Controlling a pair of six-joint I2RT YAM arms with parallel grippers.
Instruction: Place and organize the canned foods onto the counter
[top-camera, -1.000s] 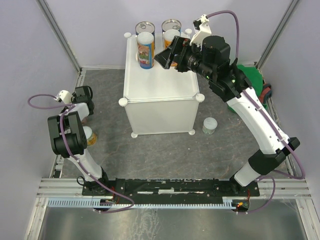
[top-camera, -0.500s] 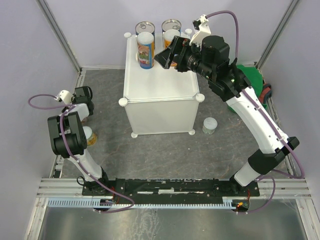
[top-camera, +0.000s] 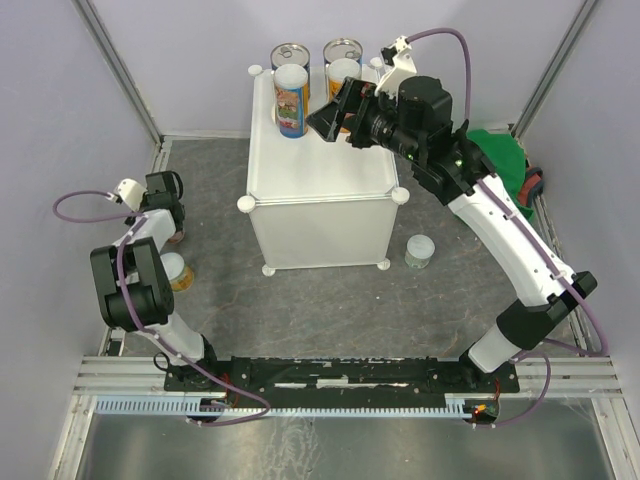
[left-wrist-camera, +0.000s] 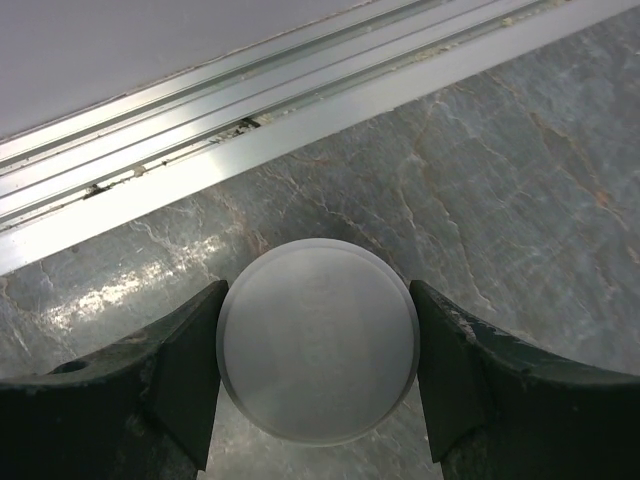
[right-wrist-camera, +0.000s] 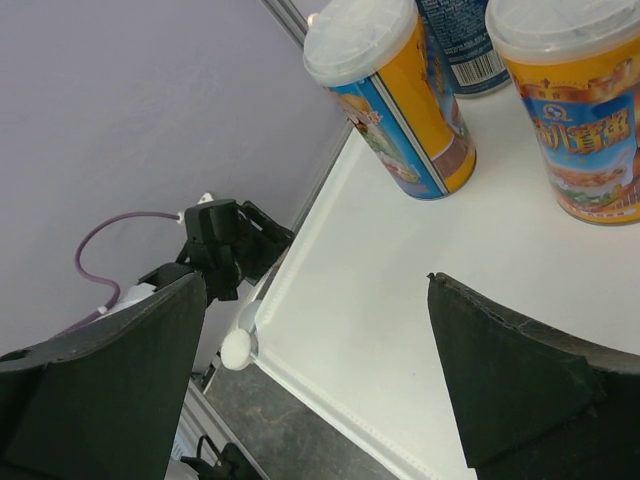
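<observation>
The left fingers (left-wrist-camera: 185, 370) have closed around a white-lidded can (left-wrist-camera: 318, 340).

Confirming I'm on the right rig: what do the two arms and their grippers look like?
The left arm and right arm have white links and black joint housings. A purple cable runs along each. Both grippers' fingers are dark, broad and tapered.

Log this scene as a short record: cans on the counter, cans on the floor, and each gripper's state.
On counter: two silver-topped cans, two white-lidded cans
On floor: pale green can by counter's near right corner; orange-labelled can beside left arm
Left gripper: shut on a white-lidded floor can
Right gripper: open, empty, above counter
</observation>
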